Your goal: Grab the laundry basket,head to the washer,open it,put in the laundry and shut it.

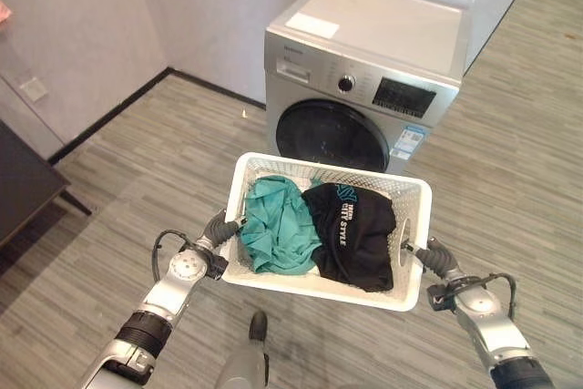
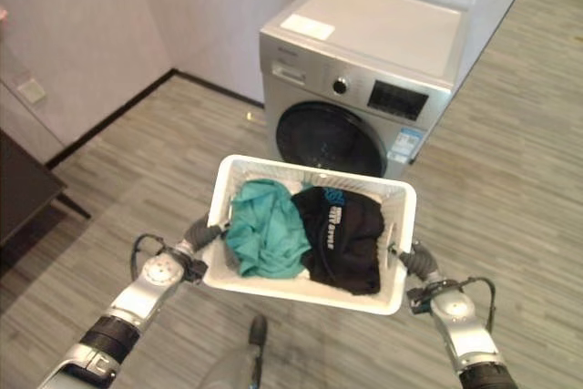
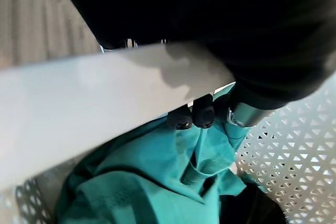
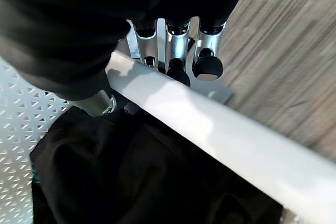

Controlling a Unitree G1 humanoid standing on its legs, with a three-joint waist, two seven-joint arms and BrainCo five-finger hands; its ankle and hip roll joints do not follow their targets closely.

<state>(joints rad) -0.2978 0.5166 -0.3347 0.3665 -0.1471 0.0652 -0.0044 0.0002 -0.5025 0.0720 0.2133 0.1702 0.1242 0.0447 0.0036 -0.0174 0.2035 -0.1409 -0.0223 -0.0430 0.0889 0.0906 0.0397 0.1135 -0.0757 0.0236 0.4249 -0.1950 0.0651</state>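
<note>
Where the dark surface (image 1: 23, 184) enters at the far left it is cut off by the frame edge, so little more than one corner and a thin leg can be made out on the grey plank floor (image 1: 137, 161). Next comes the left robot hand (image 1: 219, 228), clamped on the left rim of the one white perforated laundry basket (image 1: 324, 291); in its wrist view its dark fingertips (image 3: 191, 118) hook over the rim from inside, the rest of the fingers hidden under the dark cover. The basket is held up off the floor between the two hands, just in front of the washer. Two garments lie in it: a crumpled teal garment (image 1: 276, 225) on the left and a black garment (image 1: 358, 234) with pale print on the right, touching each other, their undersides buried and hard to read. Behind the basket stands the single silver front-loading washer (image 1: 383, 52), its round dark door (image 1: 332, 137) shut and its lower edge hidden by the basket's far rim. At the right, the right robot hand (image 1: 435, 257) grips the right rim, fingers (image 4: 177, 45) curled over the white bar.
</note>
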